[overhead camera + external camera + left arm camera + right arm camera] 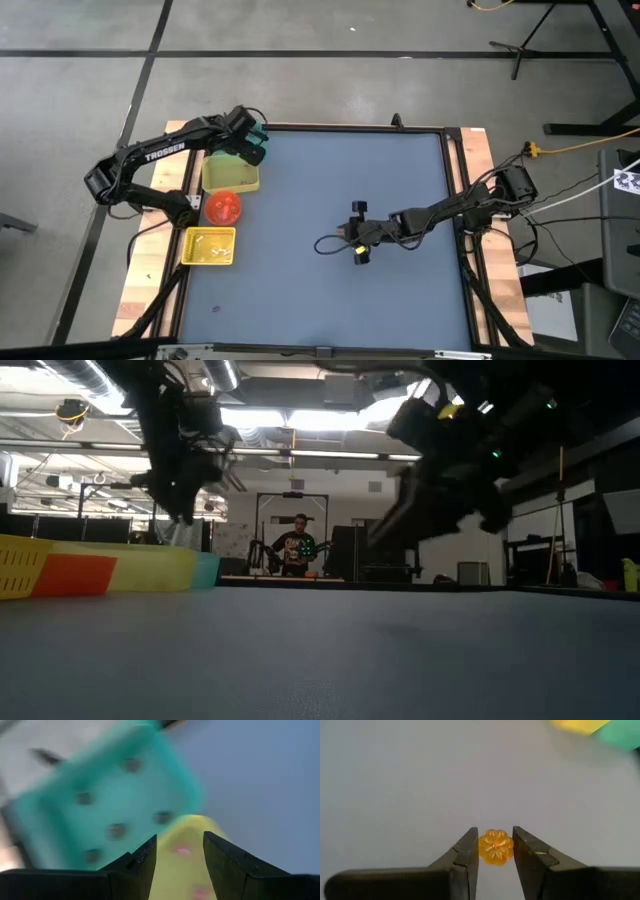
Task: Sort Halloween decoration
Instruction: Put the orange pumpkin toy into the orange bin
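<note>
From above, you see the blue-grey desk (330,230) with your left end effector (254,145) at the far left corner, over the teal bin (258,133) and the edge of a pale yellow bin (231,177). Just nearer along that left edge sit a red bin (224,207) and then a bright yellow bin (209,246) with a few small white sticks (214,246) in it. Your right end effector (361,241) is out over the middle of the desk, well apart from the bins. A tiny purple trinket (216,309) lies alone near the front left corner.

At desk level, both arms hang down as dark shapes; the row of bins shows at the left edge, and a person (296,550) stands in the room far behind.

Through your left wrist camera, the two fingers (145,862) stand apart with nothing between them; past them you look down into the teal bin, with several small dark trinkets (116,830) on its floor, and onto the pale yellow bin's rim.

Through your right wrist camera, the fingers (467,851) are closed on a round orange pumpkin trinket (495,847), one finger against each side of it, with bare desk beyond.
</note>
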Action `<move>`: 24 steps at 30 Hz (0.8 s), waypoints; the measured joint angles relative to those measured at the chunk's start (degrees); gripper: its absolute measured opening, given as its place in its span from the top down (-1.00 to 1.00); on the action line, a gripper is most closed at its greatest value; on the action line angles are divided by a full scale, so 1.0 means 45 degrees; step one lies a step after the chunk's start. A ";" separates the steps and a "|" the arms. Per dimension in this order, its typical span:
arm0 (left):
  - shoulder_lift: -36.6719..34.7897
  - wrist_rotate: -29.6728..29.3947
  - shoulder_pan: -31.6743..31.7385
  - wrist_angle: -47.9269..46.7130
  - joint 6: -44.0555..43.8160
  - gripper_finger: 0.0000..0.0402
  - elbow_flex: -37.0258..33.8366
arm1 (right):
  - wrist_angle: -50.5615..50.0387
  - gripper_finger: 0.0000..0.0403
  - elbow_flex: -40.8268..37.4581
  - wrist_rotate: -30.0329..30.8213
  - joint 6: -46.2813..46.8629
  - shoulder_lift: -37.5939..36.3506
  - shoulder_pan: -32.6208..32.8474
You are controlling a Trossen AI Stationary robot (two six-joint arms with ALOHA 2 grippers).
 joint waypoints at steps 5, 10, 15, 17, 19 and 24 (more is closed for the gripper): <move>-0.0001 0.3341 -0.0609 0.0177 -0.0180 0.28 0.0267 | 0.1436 0.50 0.0128 0.1210 -0.0904 -0.0014 0.0000; -0.0001 0.6052 -0.1639 0.1295 -0.1341 0.28 0.0277 | 0.3057 0.50 0.0133 0.1598 -0.1729 -0.0024 0.0000; -0.0001 0.6514 -0.3235 0.3139 -0.2601 0.28 0.0277 | 0.4257 0.50 0.0138 0.1608 -0.2269 -0.0024 -0.0019; -0.0001 0.6466 -0.3915 0.3806 -0.2839 0.28 0.0277 | 0.4636 0.50 0.0138 0.1601 -0.2383 -0.0024 -0.0083; -0.0001 0.6237 -0.4654 0.4417 -0.3187 0.28 0.0277 | 0.4953 0.50 0.0138 0.1617 -0.2445 -0.0029 -0.0103; -0.0001 0.4722 -0.6386 0.5398 -0.4802 0.28 0.0277 | 0.5702 0.50 0.0138 0.1931 -0.2455 -0.0034 -0.0452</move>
